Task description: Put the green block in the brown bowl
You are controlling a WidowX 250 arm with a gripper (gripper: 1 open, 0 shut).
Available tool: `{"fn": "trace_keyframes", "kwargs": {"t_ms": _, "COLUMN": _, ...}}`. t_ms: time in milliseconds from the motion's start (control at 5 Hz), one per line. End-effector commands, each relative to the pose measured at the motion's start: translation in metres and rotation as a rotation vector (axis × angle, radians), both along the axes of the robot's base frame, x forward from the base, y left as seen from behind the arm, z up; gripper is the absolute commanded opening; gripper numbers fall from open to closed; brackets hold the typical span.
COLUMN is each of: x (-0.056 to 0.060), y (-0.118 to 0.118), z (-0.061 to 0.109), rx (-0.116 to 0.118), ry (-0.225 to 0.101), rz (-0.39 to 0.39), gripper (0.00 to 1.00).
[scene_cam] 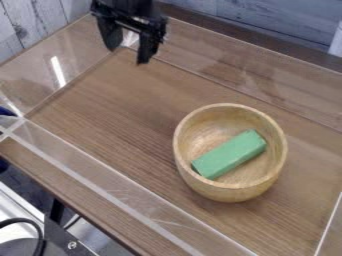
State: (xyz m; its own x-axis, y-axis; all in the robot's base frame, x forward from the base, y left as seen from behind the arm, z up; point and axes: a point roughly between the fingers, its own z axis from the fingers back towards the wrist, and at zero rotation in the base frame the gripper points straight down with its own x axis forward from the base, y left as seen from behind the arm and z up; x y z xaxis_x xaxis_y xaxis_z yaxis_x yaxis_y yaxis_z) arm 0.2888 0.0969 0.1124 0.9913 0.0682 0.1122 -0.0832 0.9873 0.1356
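Placement looks finished to me: green block lies inside brown bowl, well below-right of my wide-open, empty gripper, so nothing remains.

Looking like a lab test bench: wood-grain table sitting fenced by clear acrylic walls, black robot gripper hanging above it, whitewashed plank wall showing behind.
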Motion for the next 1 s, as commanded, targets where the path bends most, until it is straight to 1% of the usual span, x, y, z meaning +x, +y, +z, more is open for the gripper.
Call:
{"fn": "trace_keyframes", "kwargs": {"t_ms": 0, "x": 0.023, "y": 0.023, "z": 0.011, "rx": 0.009, "ry": -0.108, "rz": -0.025, "gripper": 1.00}}
{"fn": "trace_keyframes", "kwargs": {"t_ms": 200, "x": 0.032, "y": 0.044, "z": 0.007, "rx": 0.007, "ry": -0.128, "rz": -0.028, "gripper": 1.00}}
{"fn": "trace_keyframes", "kwargs": {"t_ms": 400, "x": 0.036, "y": 0.047, "z": 0.007, "rx": -0.001, "ry": -0.133, "rz": -0.047, "gripper": 1.00}}
{"fn": "trace_keyframes", "kwargs": {"t_ms": 600, "x": 0.042, "y": 0.045, "z": 0.006, "rx": -0.012, "ry": -0.133, "rz": -0.072, "gripper": 1.00}}
{"fn": "trace_keyframes", "kwargs": {"t_ms": 800, "x": 0.037, "y": 0.052, "z": 0.000, "rx": -0.014, "ry": -0.109, "rz": -0.038, "gripper": 1.00}}
